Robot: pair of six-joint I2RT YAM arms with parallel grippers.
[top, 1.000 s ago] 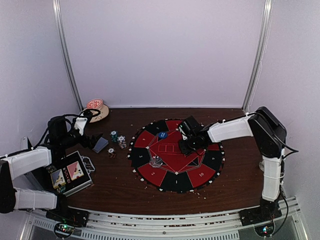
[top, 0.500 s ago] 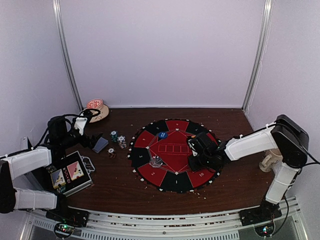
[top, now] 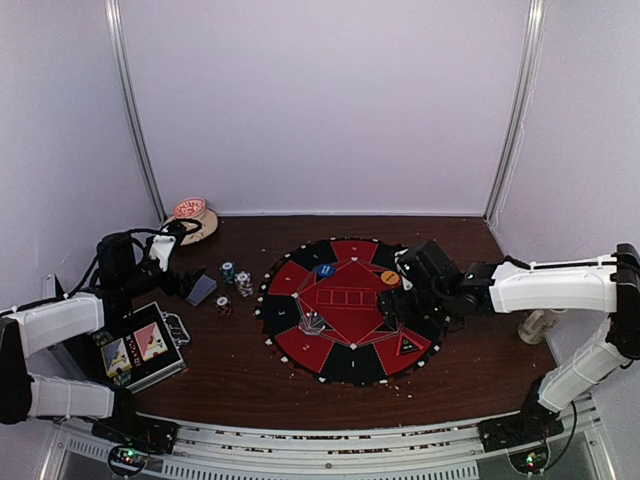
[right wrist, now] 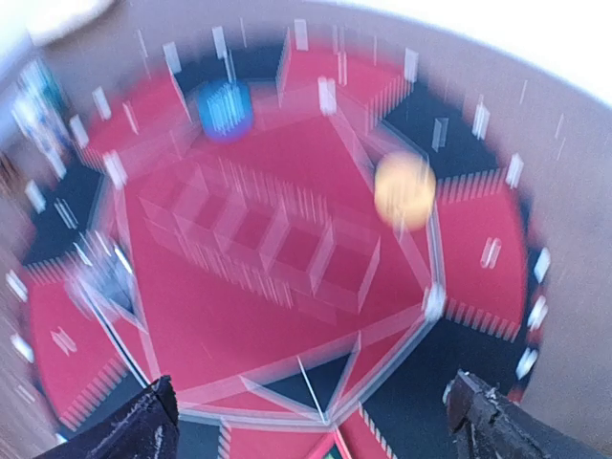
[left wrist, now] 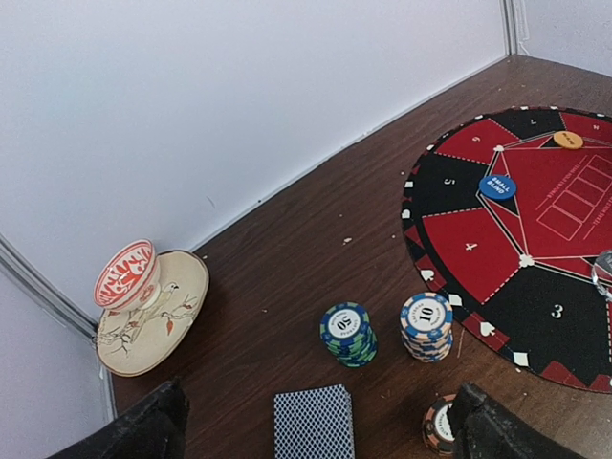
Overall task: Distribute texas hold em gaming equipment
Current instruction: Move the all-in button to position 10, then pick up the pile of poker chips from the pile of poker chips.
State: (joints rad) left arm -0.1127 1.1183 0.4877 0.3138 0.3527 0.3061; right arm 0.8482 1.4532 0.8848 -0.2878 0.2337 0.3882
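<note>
While the orange button lay on the red-and-black mat, the right gripper and left gripper gaped wide and empty.

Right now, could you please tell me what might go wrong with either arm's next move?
The open right gripper hangs close to the orange button on the mat; a low sweep could nudge it off its spot. The open left gripper hangs over the card deck, with a chip stack right beside one finger; coming down could topple that stack.
</note>
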